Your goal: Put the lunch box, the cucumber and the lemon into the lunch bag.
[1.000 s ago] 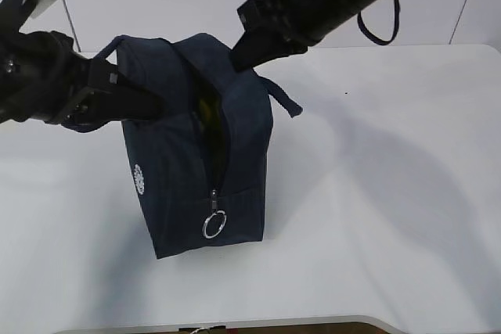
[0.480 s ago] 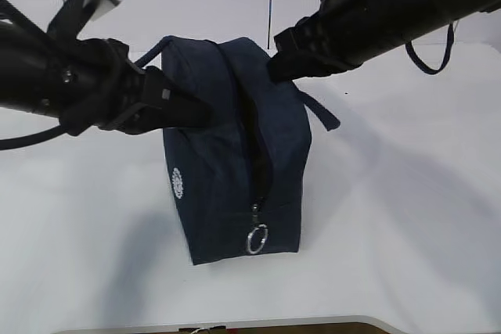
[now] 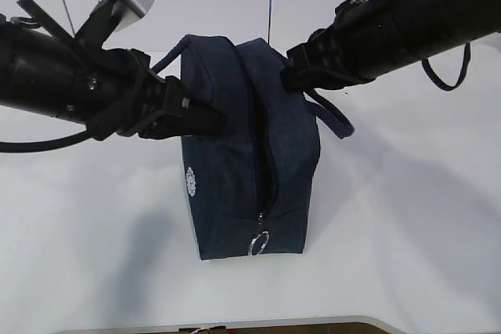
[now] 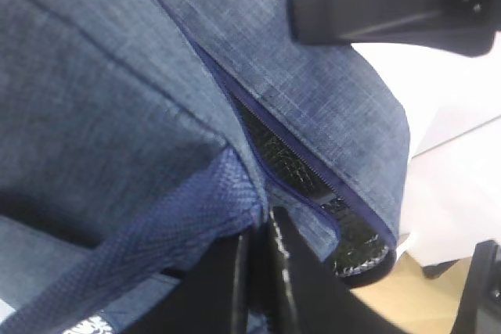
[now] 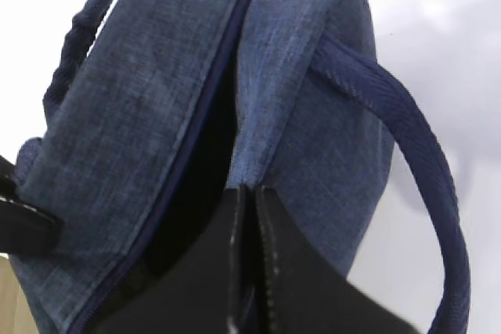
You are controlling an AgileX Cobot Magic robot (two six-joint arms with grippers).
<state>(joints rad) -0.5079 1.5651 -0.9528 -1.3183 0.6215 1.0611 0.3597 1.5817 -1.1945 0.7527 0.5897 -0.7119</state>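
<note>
The lunch bag (image 3: 250, 170) stands upright on the white table (image 3: 407, 217), near the middle, with its zipper slit facing the exterior camera and the ring pull (image 3: 259, 242) hanging low at the near end. The slit is narrow; nothing inside can be made out, and no lunch box, cucumber or lemon lies on the visible table, so whether they are already packed cannot be confirmed.

The left gripper (image 3: 215, 120) presses in at the bag's upper left side. Its jaws are closed together; in the left wrist view the gripper (image 4: 258, 271) sits directly under the handle strap (image 4: 156, 240), and it appears to pinch fabric or strap there, though the contact itself is hidden.

The right gripper (image 3: 293, 76) meets the bag's upper right edge, jaws likewise drawn tight. In the right wrist view this gripper (image 5: 246, 256) closes at the lip of the opening, probably on the fabric edge; the other handle (image 5: 407, 146) hangs free beside it.

Assessment: the two-sided hold steadies the bag and controls its mouth, consistent with a late stage of the task.
</note>
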